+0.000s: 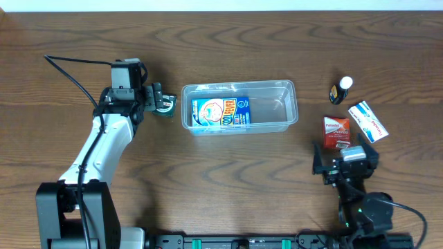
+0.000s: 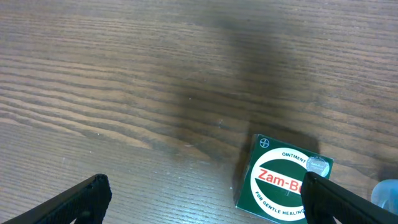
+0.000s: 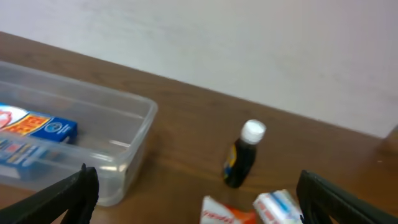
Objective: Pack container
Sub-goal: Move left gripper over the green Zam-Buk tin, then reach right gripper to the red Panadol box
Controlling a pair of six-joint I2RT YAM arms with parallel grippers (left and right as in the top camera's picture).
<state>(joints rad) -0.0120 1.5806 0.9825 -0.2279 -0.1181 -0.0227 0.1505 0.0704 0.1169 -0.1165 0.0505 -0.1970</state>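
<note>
Taking 12 o'clock as the far edge in the overhead view, the left tool (image 2: 205,185) is hovering low over the wooden tabletop (image 1: 228,173) on the container's 9 o'clock side. Its two black fingers (image 2: 81,200) are spread wide and are gripping nothing. A green Zam-Buk ointment box (image 2: 278,182) is lying flat on the tabletop, partly inside that gap. The finger at the 3 o'clock edge of the left wrist view is covering the end of its lettering, and whether the two are touching cannot be told.

The container (image 1: 275,109) is sitting upright near the middle of the tabletop, just beside the ointment box, with its long sides running from 9 to 3 o'clock. A blue packet (image 1: 220,113) with yellow lettering is lying flat in its 9 o'clock half.

Near the container's 3 o'clock end, a small dark bottle (image 1: 340,90) with a white cap is standing upright. A red box (image 1: 336,130) is lying flat at the bottle's 6 o'clock. A white and blue box (image 1: 367,120) is lying tilted just beside the red box, on its 3 o'clock side.

The right tool (image 3: 196,185) is hovering at the red box's 6 o'clock, pointing toward 12 o'clock. Its fingers are spread apart and are holding nothing. In the right wrist view, the container's corner, the bottle and the tops of both boxes are showing between them.
</note>
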